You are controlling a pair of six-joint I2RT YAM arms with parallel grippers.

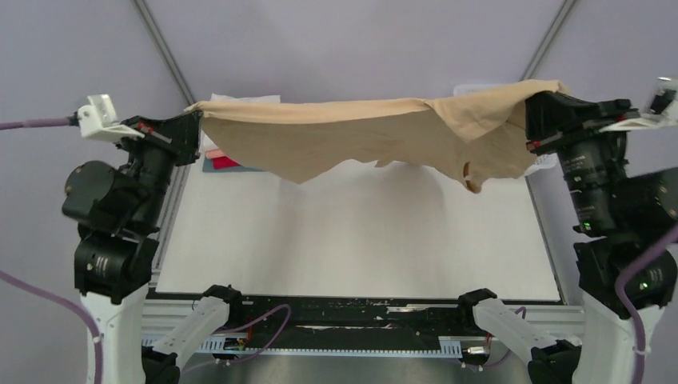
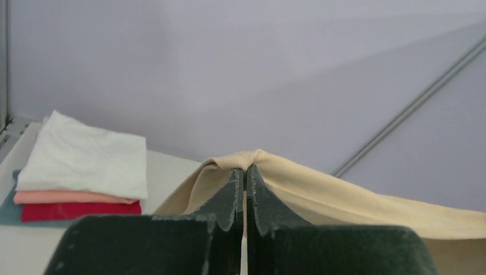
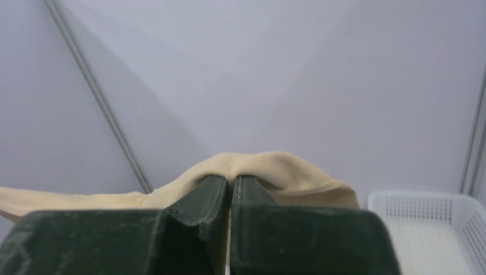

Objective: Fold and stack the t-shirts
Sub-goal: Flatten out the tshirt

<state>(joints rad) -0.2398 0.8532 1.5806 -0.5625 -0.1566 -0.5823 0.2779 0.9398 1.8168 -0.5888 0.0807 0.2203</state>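
Top external view shows the tan t-shirt (image 1: 376, 132) stretched in the air between the two arms. It hangs over the far half of the white table (image 1: 360, 248), its lower edge drooping in loose points and casting a soft shadow on the surface. The left gripper (image 1: 190, 126) has its fingers pressed together on one corner of the cloth. The right gripper (image 1: 537, 112) pinches the opposite corner, and both wrist views show fabric bunched over the tightly closed tips.

At the table's far left corner lies a stack of folded shirts: a white shirt (image 2: 86, 157) on top, a salmon-pink shirt (image 2: 74, 196) and a red shirt (image 2: 80, 210) beneath, and a blue-grey shirt (image 2: 7, 213) at the bottom. A white mesh basket (image 3: 424, 229) sits at the far right. Pale grey walls crossed by a slanting metal strip (image 3: 97, 97) enclose the space.
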